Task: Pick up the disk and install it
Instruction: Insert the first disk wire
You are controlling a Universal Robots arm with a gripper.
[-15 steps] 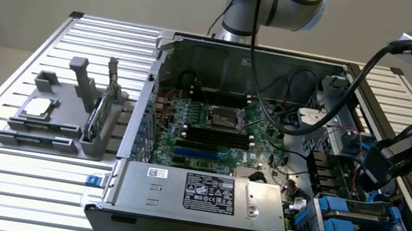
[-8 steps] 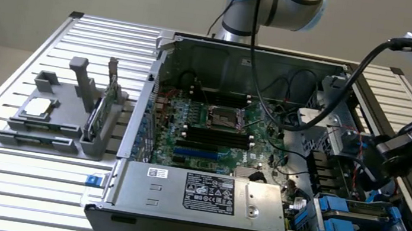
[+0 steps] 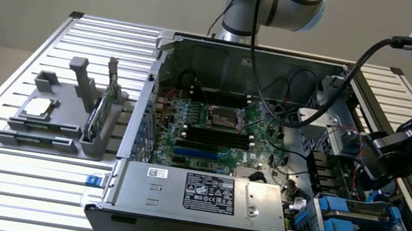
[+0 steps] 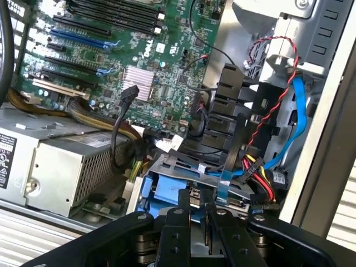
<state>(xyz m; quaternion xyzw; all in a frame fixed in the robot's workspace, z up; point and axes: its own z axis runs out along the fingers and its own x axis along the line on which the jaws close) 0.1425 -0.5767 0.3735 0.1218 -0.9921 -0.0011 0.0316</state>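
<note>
Closest in, my gripper [image 4: 198, 203] hangs just above the disk [image 4: 167, 192], which sits just beside the power supply [image 4: 61, 161]. I am not grasping it. Its blue plastic frame looks slick and rigid, so I judge that square, level handling clear of the loose cables [image 4: 261, 167] is best.

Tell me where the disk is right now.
The disk sits in its blue frame low in the open computer case, at the exterior view's right, beside the silver power box.
</note>
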